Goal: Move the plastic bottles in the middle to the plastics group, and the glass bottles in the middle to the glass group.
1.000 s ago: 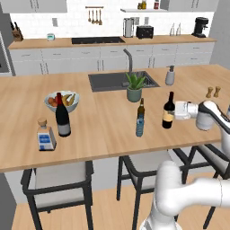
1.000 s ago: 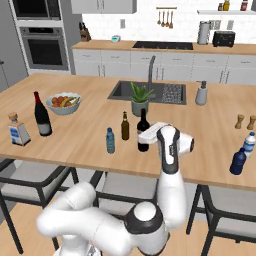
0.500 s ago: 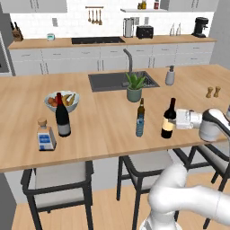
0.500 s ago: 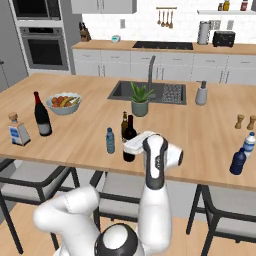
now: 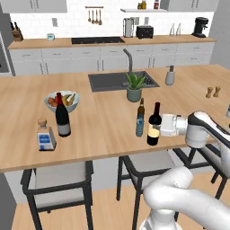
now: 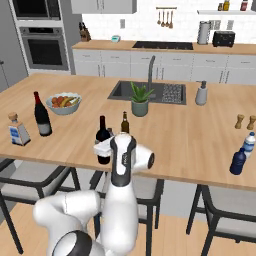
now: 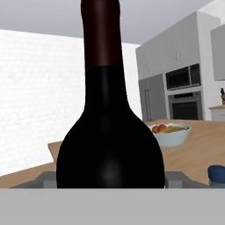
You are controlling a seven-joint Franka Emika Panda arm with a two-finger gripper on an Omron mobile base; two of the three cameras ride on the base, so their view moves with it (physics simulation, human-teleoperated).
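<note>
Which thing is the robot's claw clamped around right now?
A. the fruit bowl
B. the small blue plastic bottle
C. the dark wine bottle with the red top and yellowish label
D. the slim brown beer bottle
C: the gripper sits at the dark wine bottle with red top and yellowish label, whose body fills the hand view between the fingers.

The arm (image 5: pixel 197 134) is glossy white, built of rounded, tube-like links that swell into bulbous elbows. Dark grey bands mark the seams where links meet at the joints. Its lowest links (image 6: pixel 75 215) are the thickest, smooth and unmarked. The hand (image 5: pixel 173 125) is a blocky white housing with squared edges. No cables, screws or lettering can be made out on the shell.
</note>
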